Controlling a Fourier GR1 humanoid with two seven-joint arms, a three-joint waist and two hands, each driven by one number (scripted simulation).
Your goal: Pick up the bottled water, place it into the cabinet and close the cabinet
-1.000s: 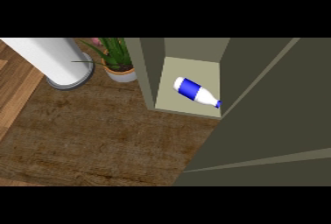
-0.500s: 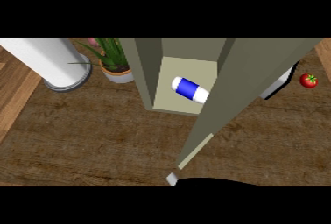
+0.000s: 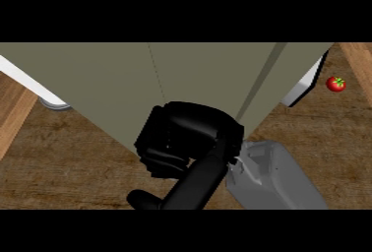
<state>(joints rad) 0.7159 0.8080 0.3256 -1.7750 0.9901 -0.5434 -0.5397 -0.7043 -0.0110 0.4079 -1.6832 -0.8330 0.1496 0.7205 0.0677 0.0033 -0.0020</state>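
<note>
The right hand (image 3: 185,142) is pressed against the olive cabinet door (image 3: 196,78), its black fingers bent over against the panel with nothing held in them; the grey forearm (image 3: 272,177) comes in just to the right of the door's lower edge. The door fills most of the view and hides the cabinet's inside, so the bottled water cannot be seen from here; by my reckoning it sits behind that door. The left hand shows nowhere.

The risk I see is the hand sliding off the door's lower corner, which would leave the panel ajar; a bottle lying near the opening could also stop the door short.

Room is tight. A white appliance (image 3: 301,88) stands just right of the door, with a tomato (image 3: 335,83) beyond it. Left of the door, a white cylinder (image 3: 29,83) stands on the wooden counter (image 3: 65,172), which lies bare below the door.
</note>
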